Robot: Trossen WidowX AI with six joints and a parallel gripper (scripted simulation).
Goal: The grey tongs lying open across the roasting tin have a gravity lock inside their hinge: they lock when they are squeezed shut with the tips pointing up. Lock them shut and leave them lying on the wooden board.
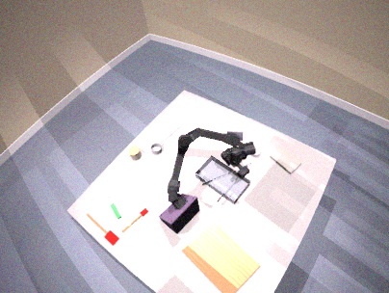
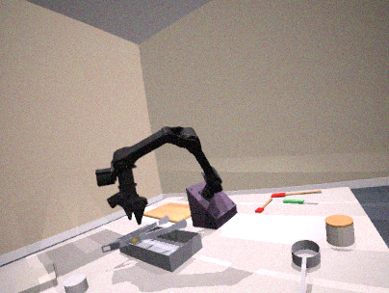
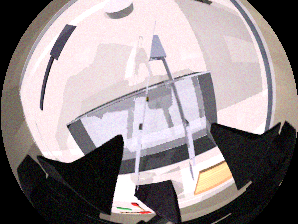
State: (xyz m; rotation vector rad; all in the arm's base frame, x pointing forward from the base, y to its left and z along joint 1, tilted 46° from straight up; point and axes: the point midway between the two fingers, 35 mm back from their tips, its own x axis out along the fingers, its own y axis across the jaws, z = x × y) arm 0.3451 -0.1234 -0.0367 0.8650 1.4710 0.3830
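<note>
The grey tongs point(image 1: 231, 188) point(image 2: 164, 232) point(image 3: 175, 95) lie open across the roasting tin point(image 1: 218, 189) point(image 2: 185, 255) point(image 3: 165, 154). Their joined end sticks out past the tin's far rim, and their two spread arms reach over the rim on the robot base's side. My gripper point(image 2: 134, 221) point(image 3: 170, 134) is open and empty, pointing down above the tongs and tin, with a gap below its fingertips. In the top view the arm hides part of the tin and tongs. The wooden board point(image 1: 223, 255) point(image 2: 168, 212) point(image 3: 214, 178) lies flat, apart from the tin.
The purple base point(image 1: 180, 212) point(image 2: 212, 209) stands to one side of board and tin. A dark spatula point(image 1: 235, 135) point(image 3: 64, 42) and a small white cylinder point(image 2: 76, 283) point(image 3: 119, 9) lie beyond the tin. A round pan point(image 1: 156, 148) point(image 2: 305, 253) and a jar point(image 1: 135, 153) point(image 2: 340, 230) stand to one side.
</note>
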